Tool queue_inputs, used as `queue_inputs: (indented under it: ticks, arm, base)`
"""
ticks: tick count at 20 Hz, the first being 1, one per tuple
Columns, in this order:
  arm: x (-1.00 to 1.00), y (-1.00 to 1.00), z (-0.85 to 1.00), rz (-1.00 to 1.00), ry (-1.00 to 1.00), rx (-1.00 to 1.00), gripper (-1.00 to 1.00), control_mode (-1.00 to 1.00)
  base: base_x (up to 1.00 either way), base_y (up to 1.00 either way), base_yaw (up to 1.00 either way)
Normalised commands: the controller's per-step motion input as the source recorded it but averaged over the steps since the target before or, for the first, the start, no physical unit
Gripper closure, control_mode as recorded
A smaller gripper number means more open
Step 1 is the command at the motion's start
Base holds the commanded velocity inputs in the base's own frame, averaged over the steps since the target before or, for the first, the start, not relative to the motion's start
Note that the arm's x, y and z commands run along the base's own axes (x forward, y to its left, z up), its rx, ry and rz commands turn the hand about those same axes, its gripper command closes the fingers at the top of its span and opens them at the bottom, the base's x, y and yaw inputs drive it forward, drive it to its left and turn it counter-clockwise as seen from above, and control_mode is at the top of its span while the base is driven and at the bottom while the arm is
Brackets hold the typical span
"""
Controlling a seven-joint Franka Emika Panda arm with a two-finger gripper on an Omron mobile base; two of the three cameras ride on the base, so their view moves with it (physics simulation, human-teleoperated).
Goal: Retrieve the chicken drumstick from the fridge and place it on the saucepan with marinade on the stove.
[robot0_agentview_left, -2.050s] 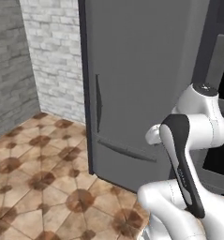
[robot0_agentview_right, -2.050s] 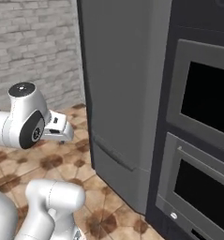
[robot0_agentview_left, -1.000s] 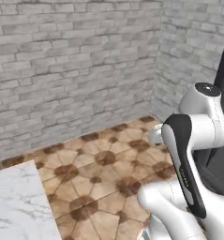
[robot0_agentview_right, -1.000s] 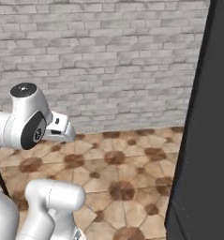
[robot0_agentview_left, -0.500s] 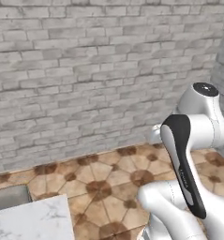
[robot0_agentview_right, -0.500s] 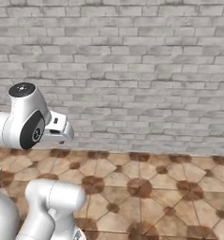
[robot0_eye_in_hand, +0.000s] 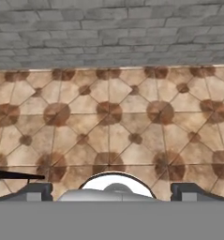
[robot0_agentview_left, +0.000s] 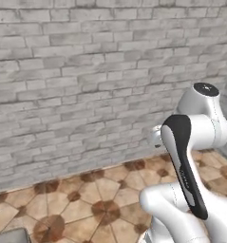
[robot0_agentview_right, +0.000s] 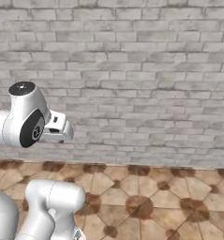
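Where the drumstick lies cannot be told from these views, and nothing of it is seen between or near the fingers. The gripper [robot0_eye_in_hand: 113,192] is seen from the hand camera with its two dark fingers [robot0_eye_in_hand: 37,191] spread as wide as they go, one at each lower corner of that view. Nothing is held, and nothing is touched by either finger.

Beyond the fingers, a tiled floor [robot0_eye_in_hand: 114,117] of tan and brown pieces is laid out, with dark brown round patches where the tiles meet. A white round shape with a dark rim and a smooth grey part are seen in the wide gap between the two fingers. Farther ahead of the fingers, where the floor ends, a grey brick wall [robot0_eye_in_hand: 108,33] is met, its courses running level across the view.

From the two base cameras, the white arm [robot0_agentview_left: 193,137] is seen folded up well above the floor, with its hand end [robot0_agentview_right: 57,127] turned toward the wall and kept well apart from it. The same brick wall and patterned floor are seen behind and below the arm. A flat grey corner [robot0_agentview_left: 8,235] is caught at the lower left edge of the left base view; what it belongs to cannot be told.
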Motion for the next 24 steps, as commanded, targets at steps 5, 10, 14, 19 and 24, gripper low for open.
queue_inputs:
  ticks: [5,10,14,19,24]
  arm:
    - [0.00,0.00,0.00,0.00,0.00,0.00,-1.00,1.00]
    - [0.00,0.00,0.00,0.00,0.00,0.00,-1.00,1.00]
    - [0.00,0.00,0.00,0.00,0.00,0.00,-1.00,1.00]
    - [0.00,0.00,0.00,0.00,0.00,0.00,-1.00,1.00]
    - [0.00,0.00,0.00,0.00,0.00,0.00,-1.00,1.00]
  base:
    - [0.01,0.00,-0.31]
    - [0.00,0.00,-0.42]
    - [-0.05,0.00,-0.47]
    - [-0.23,-0.02,-0.57]
    - [-0.35,-0.06,-0.65]
